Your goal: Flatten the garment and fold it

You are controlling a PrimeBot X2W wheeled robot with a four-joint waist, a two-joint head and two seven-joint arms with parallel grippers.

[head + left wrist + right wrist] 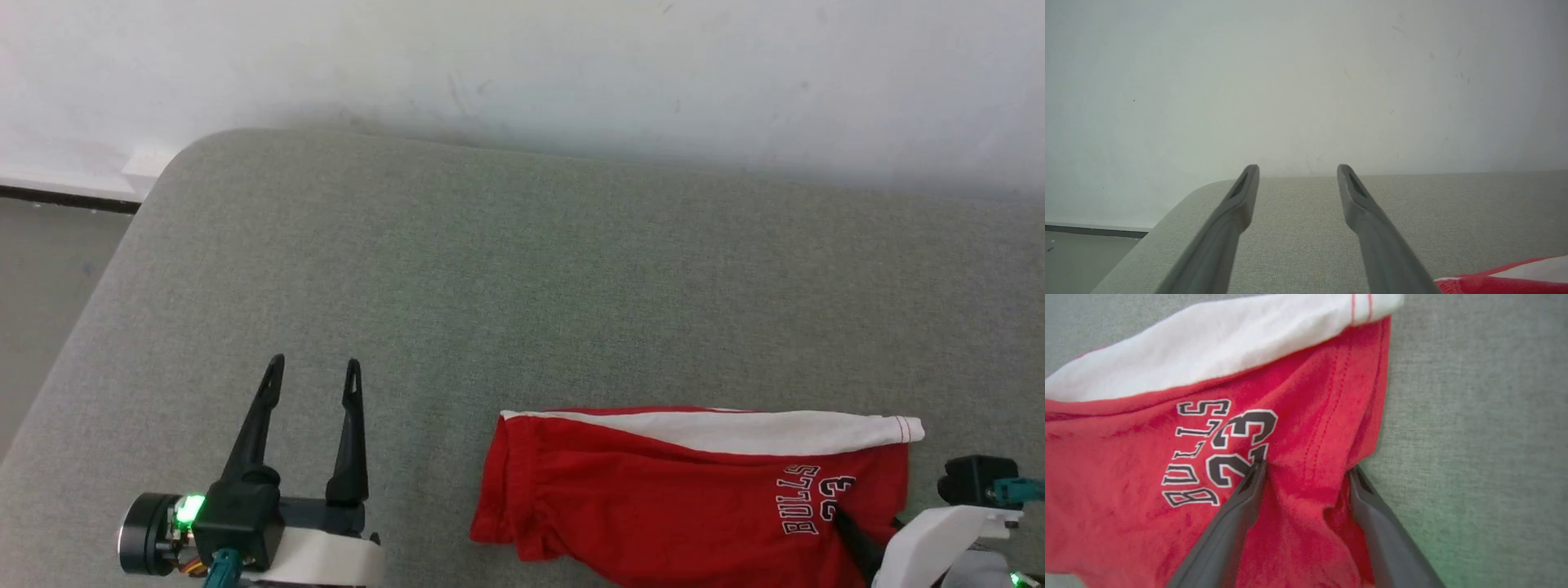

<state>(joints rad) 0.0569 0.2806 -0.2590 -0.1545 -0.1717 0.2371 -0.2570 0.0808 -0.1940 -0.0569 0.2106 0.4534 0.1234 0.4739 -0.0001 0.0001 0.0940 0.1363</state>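
The garment (653,490), red shorts with a wide white side stripe, lies along the near right of the grey cushion, its "BULLS 23" lettering near the right hem. In the right wrist view my right gripper (1307,468) is open and pressed down on the garment (1147,490), its fingers straddling a raised ridge of red fabric just beside the "23" and the leg hem. One dark finger (853,535) of it shows on the lettering in the head view. My left gripper (313,366) stands open and empty over bare cushion, left of the shorts. The left wrist view has the gripper (1298,169) and a corner of the garment (1506,277).
The grey-green cushioned surface (522,286) runs back to a white wall (522,65). Its rounded far-left corner (188,155) drops to the floor (49,269) on the left. Bare cushion lies behind and left of the shorts.
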